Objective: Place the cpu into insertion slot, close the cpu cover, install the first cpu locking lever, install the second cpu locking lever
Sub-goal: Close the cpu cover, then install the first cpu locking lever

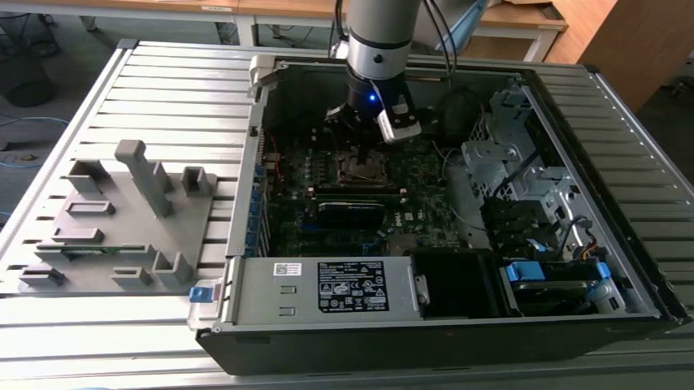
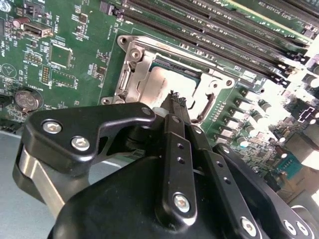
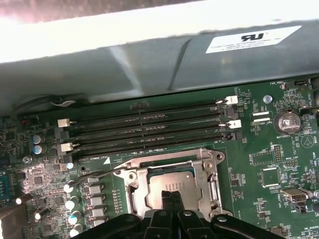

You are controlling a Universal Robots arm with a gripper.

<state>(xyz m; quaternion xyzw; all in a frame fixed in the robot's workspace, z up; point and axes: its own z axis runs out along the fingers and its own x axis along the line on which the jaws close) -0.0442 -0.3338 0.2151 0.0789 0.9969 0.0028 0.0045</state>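
1. Right at the front: my claw (image 3: 169,197) is clenched. Its black metal fingers are pressed flat together with nothing between them, and the tip points down at the middle of the socket
2. Under that tip sits the cpu (image 3: 165,180), a flat square with a dull silver-grey top. It's already lying in the insertion slot (image 1: 363,166), so placing is done
3. Around the chip is the cpu cover (image 3: 213,178), thin bright stamped steel with a square window. It looks folded down flat over the chip's edges, so I judge the step in hand is pressing the cover shut, with the levers not yet dealt with
4. Just beside the frame a thin wire lever (image 3: 94,174) juts out sideways, and I can't tell from here whether it's latched. By my reckoning a rod that slim calls for a firm, narrow tip pushing on it, not a wide grasp
5. Further out lies the matte dark green motherboard (image 3: 239,149), with stubby shiny capacitors (image 3: 73,204) and long narrow black memory slots (image 3: 149,127) ending in white clips
6. Farthest away is the smooth pale grey case wall (image 3: 149,59)
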